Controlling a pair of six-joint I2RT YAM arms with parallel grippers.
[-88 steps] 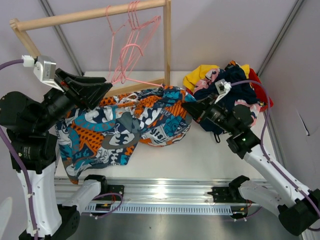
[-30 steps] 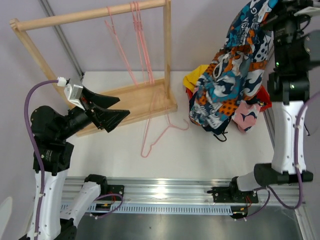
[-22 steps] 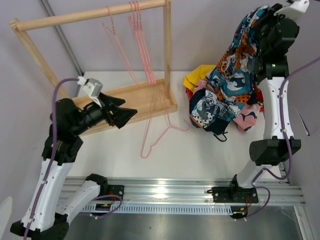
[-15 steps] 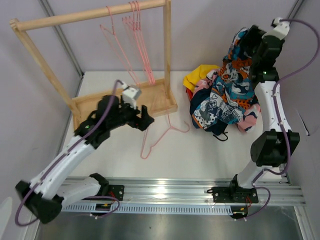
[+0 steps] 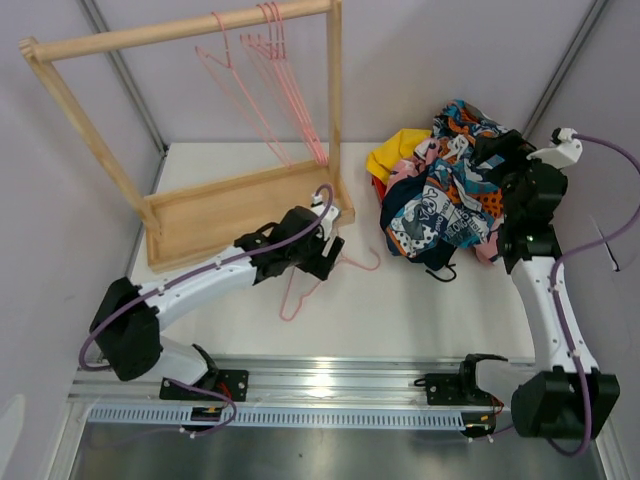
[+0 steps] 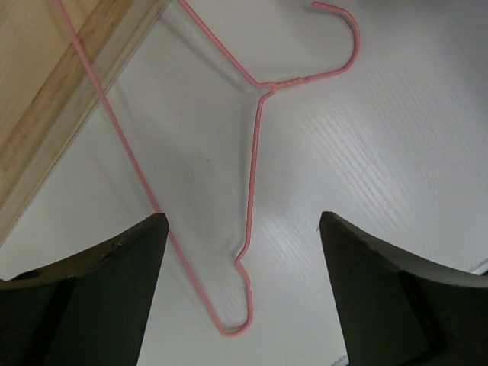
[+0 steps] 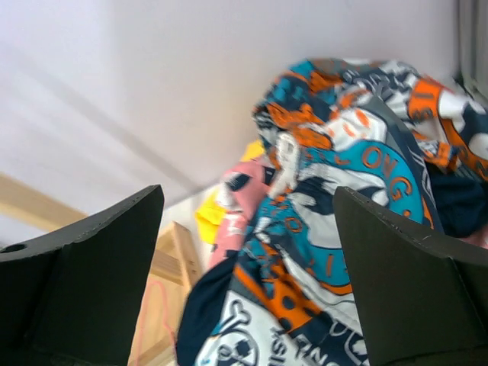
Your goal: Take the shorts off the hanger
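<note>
Both pincers stand spread with nothing in them. From where I stand, the left pincer point(image 5: 322, 250) hovers over a bare pink hanger point(image 5: 300, 290) lying flat near the middle of the surface point(image 5: 420, 320). The right pincer point(image 7: 248, 198) hangs just beside the heap point(image 5: 400, 160) at two o'clock. On top of that heap lie the blue-orange-white shorts point(image 5: 450, 195), free of any wire. To my eye the right arm should lift straight up so no fold snags a finger. The left should come down at the twisted neck, where thin wire pinches easiest.

shorts point(image 5: 440, 205) heaped right, hanger point(image 6: 255, 152) on table point(image 5: 420, 310) left — rack point(image 5: 220, 205) behind
</note>
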